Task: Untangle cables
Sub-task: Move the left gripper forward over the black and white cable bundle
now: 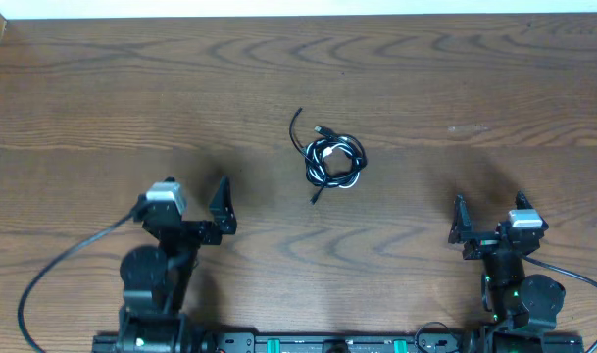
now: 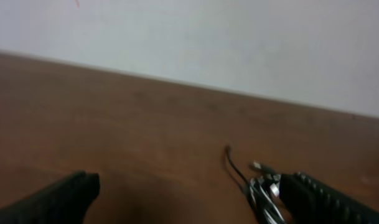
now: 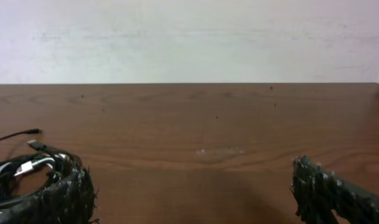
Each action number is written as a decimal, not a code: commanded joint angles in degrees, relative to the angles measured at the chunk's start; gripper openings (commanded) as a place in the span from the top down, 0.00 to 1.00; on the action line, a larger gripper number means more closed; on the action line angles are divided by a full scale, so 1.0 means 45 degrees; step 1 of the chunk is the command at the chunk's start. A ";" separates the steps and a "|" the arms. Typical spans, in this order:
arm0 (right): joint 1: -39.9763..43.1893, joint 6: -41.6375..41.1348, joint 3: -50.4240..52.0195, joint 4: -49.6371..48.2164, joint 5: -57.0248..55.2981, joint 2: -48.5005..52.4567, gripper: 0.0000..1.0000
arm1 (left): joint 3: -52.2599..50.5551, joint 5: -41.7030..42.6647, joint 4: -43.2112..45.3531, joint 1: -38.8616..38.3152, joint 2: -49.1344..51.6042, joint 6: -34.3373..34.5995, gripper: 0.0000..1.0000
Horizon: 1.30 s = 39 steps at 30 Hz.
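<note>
A small tangled bundle of thin black and white cables (image 1: 333, 160) lies on the wooden table (image 1: 455, 78) near the middle, with loose black ends sticking out up-left and down-left. It shows in the left wrist view (image 2: 259, 186), partly behind the right finger, and at the left edge of the right wrist view (image 3: 24, 169). My left gripper (image 1: 202, 208) is open and empty, left and nearer than the bundle. My right gripper (image 1: 489, 216) is open and empty, well to the right of the bundle.
Black wires (image 1: 53, 270) run from the cameras on the grippers toward the table's front edge. A white wall (image 3: 189, 37) stands behind the table's far edge.
</note>
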<state>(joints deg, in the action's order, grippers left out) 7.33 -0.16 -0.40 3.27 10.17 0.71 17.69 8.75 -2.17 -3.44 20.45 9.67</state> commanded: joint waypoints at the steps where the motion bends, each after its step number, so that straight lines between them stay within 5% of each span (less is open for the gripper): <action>1: 0.0063 0.0151 0.0019 0.0073 -0.0141 -0.0073 0.01 | 0.1443 0.0981 -0.0835 -0.0029 0.1486 0.0257 0.00; 10: 0.0063 0.0146 0.0019 0.0073 -0.0141 -0.0073 0.01 | 0.3065 0.3570 -0.2545 -0.0029 0.3818 0.0272 0.00; 21: 0.0063 0.0151 0.0019 0.0073 -0.0141 -0.0073 0.01 | 0.3623 0.3628 -0.5231 -0.0029 0.4925 0.1370 0.00; 39: 0.0063 0.0146 0.0019 0.0073 -0.0141 -0.0073 0.01 | 0.3633 0.5343 -0.5863 -0.0063 0.4925 0.2968 0.00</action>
<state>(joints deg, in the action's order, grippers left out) 7.33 -0.16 -0.40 3.27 10.02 0.71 32.51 31.44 -28.51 -3.51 42.65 21.67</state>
